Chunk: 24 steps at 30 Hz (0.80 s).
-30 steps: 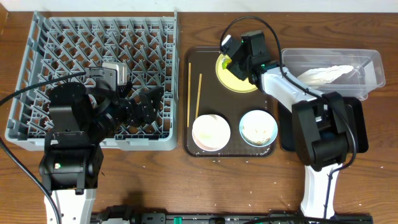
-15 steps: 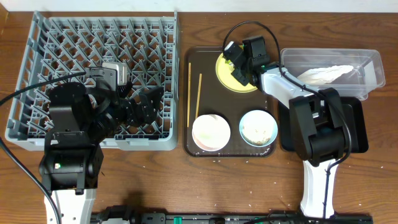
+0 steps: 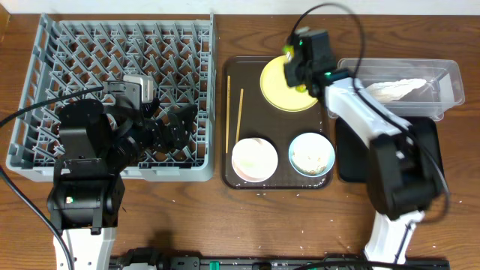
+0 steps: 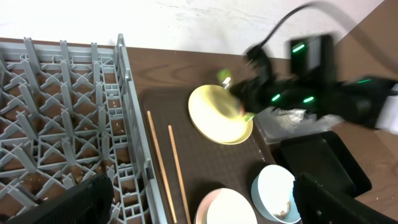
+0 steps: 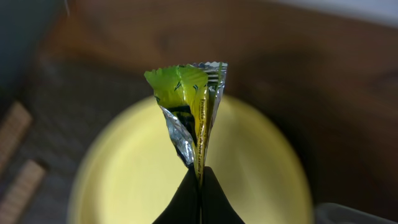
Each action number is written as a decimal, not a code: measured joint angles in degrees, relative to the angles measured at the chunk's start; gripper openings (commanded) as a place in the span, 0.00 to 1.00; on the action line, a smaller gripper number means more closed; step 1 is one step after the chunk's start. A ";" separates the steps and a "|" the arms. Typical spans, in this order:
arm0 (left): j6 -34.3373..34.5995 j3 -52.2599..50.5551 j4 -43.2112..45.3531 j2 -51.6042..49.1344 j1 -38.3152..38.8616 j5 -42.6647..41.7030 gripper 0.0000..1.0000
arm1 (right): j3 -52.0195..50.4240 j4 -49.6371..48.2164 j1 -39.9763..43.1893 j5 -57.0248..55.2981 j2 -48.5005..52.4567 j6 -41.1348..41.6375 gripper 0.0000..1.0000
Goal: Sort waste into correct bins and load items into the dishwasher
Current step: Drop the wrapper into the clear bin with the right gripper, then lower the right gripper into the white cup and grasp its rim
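Observation:
My right gripper (image 5: 200,169) is shut on the green-yellow snack wrapper (image 5: 191,112), which hangs in the air above the round yellow plate (image 5: 118,180). From overhead, that gripper (image 3: 294,64) hovers over the plate's (image 3: 279,90) far edge. The white bowl (image 3: 254,159) and the light blue bowl (image 3: 311,154), which holds beige crumbs, sit on the dark brown tray (image 3: 255,75) beside two chopsticks (image 3: 229,112). My left gripper (image 3: 176,124) stands open and empty over the grey dish rack's (image 3: 75,67) front right part.
The clear tub (image 3: 444,79) at the back right holds crumpled white paper (image 3: 394,88). The black tray (image 3: 429,150) lies just in front of it, under my right arm. In the left wrist view the chopsticks (image 4: 158,162) run beside the rack wall.
My right gripper has shut on the wrapper, lifted it off the plate and shifted right towards the tub. The left arm has not moved.

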State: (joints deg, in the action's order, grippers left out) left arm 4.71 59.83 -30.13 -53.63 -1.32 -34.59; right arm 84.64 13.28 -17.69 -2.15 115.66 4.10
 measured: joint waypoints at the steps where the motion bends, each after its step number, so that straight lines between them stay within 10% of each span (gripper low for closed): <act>1: 0.00 0.00 0.00 0.00 0.00 0.00 0.94 | 0.00 0.59 0.22 -1.33 -2.40 2.86 0.01; 14: 0.00 0.00 0.00 0.00 0.00 0.00 0.93 | 0.31 18.64 13.86 -13.42 -9.75 34.07 0.02; 17: 0.00 0.00 0.00 0.00 0.00 0.00 0.93 | 0.26 18.95 16.57 -13.27 -9.29 37.99 0.32; 24: 0.00 0.00 0.00 0.00 0.00 0.00 0.93 | 0.26 18.95 19.56 -3.39 -9.44 38.80 0.44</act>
State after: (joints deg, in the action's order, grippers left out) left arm 4.71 59.83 -30.13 -53.63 -1.32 -34.59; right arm 84.90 32.23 1.87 -5.54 106.21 42.89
